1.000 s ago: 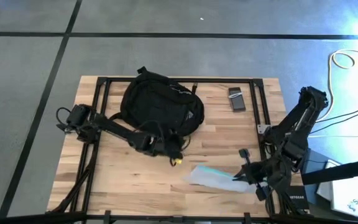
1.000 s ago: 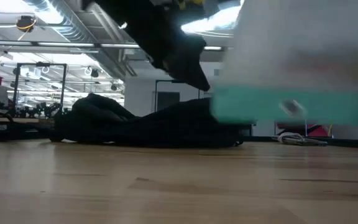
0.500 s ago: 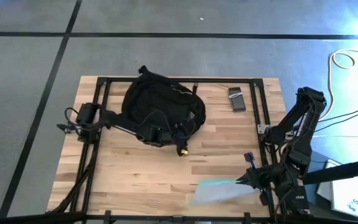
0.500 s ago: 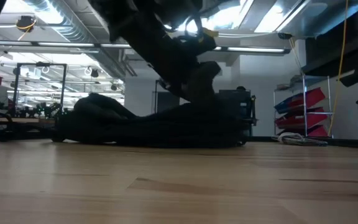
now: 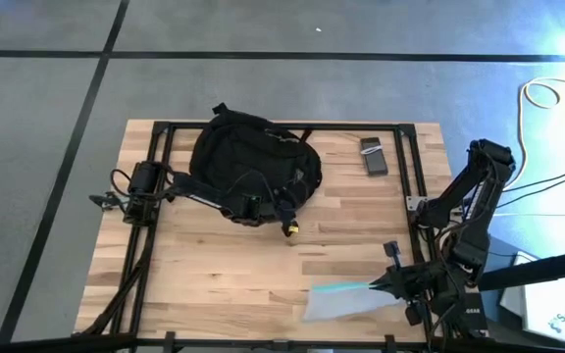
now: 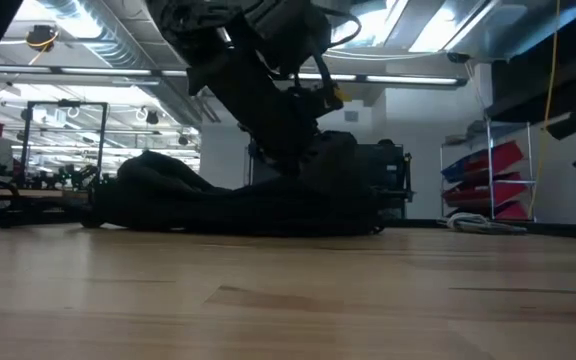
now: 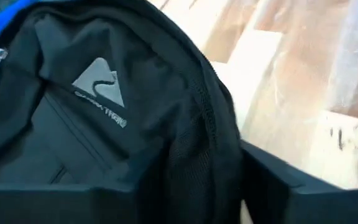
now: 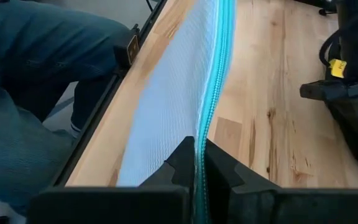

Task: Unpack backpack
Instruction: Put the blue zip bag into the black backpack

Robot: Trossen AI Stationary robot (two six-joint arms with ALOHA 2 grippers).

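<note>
Your right hand (image 8: 197,163) is clamped tight on the pouch (image 5: 346,300) at its teal zip edge, well clear of the backpack (image 5: 253,167). Lay it flat there. Your left hand (image 5: 263,206) sits against the backpack's near edge, grip unclear.

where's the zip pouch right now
In the high view the zip pouch lies at the table's near right edge, its teal edge pinched in the right claw, well apart from the backpack.
</note>
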